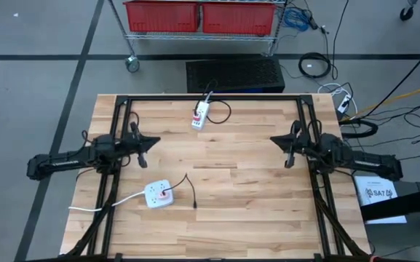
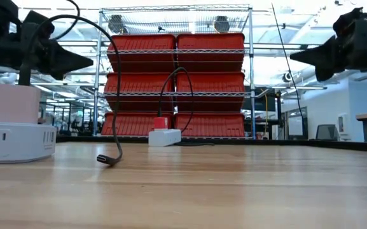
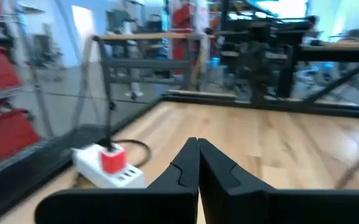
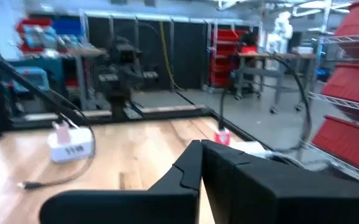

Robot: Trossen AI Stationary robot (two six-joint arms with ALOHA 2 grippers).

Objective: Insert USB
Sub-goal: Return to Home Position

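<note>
The left gripper (image 1: 156,140) is held above the left side of the tabletop (image 1: 268,218) and the right gripper (image 1: 272,140) above the right side; the fingers of both are pressed shut and nothing is held. The black cable (image 1: 193,195) is plugged into the light pink adapter (image 1: 164,193), which is stuck in the white outlet block (image 1: 153,195) toward the front left corner. Its free end is laid on the wood.

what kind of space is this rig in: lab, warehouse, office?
Probably a robotics lab or workshop: red bins on a wire rack behind the wooden table, loose cables on the floor, more workbenches beyond. The left pincer and right pincer hang shut over the table.
</note>
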